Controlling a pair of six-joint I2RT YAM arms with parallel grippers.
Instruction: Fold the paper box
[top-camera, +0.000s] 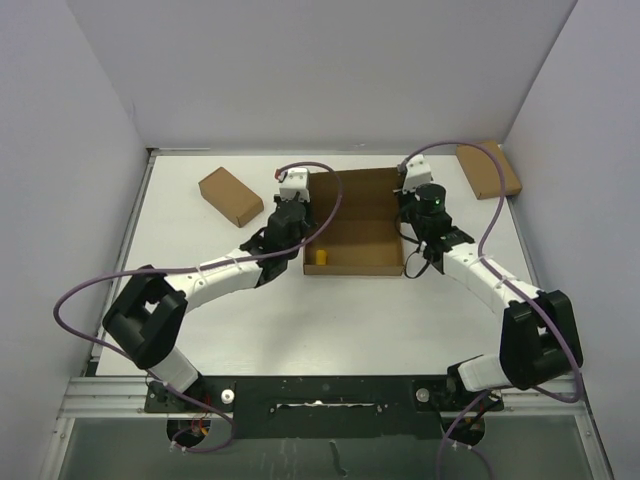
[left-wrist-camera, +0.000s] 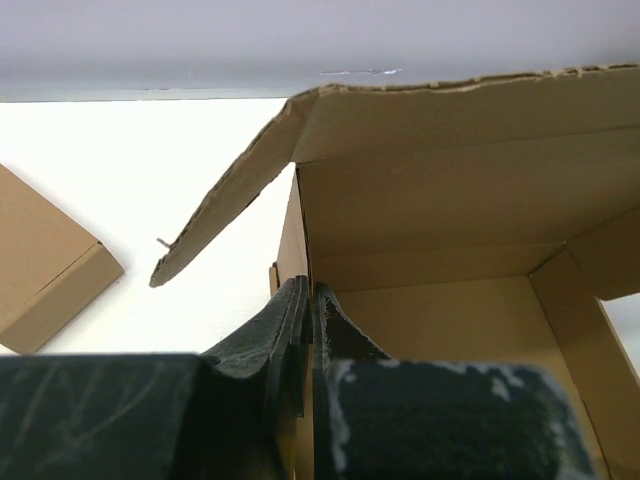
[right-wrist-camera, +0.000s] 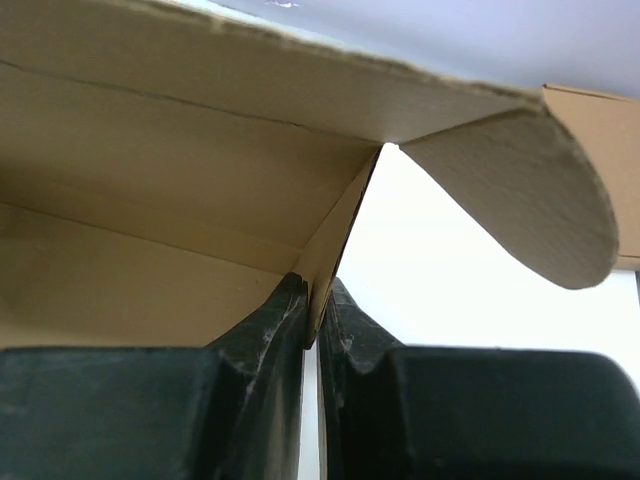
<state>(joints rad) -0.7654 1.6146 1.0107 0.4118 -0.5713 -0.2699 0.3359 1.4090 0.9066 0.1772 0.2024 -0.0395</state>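
The paper box (top-camera: 355, 225) lies at mid-table as a shallow brown cardboard tray, its rear panel raised. My left gripper (top-camera: 303, 238) is shut on the box's left wall. In the left wrist view the wall edge runs between the fingertips of that gripper (left-wrist-camera: 310, 300), with the box's inside (left-wrist-camera: 430, 200) to the right and a loose side flap (left-wrist-camera: 225, 195) hanging outward to the left. My right gripper (top-camera: 405, 232) is shut on the right wall. The right wrist view shows that wall pinched in the gripper (right-wrist-camera: 318, 300), beside the box's inside (right-wrist-camera: 180, 180) and a rounded flap (right-wrist-camera: 520, 190).
A small ready-made cardboard box (top-camera: 230, 196) sits at the back left (left-wrist-camera: 45, 265). Another small box (top-camera: 490, 168) sits at the back right (right-wrist-camera: 600, 150). A small yellow object (top-camera: 320, 257) rests in the tray's near-left corner. White walls close in the table.
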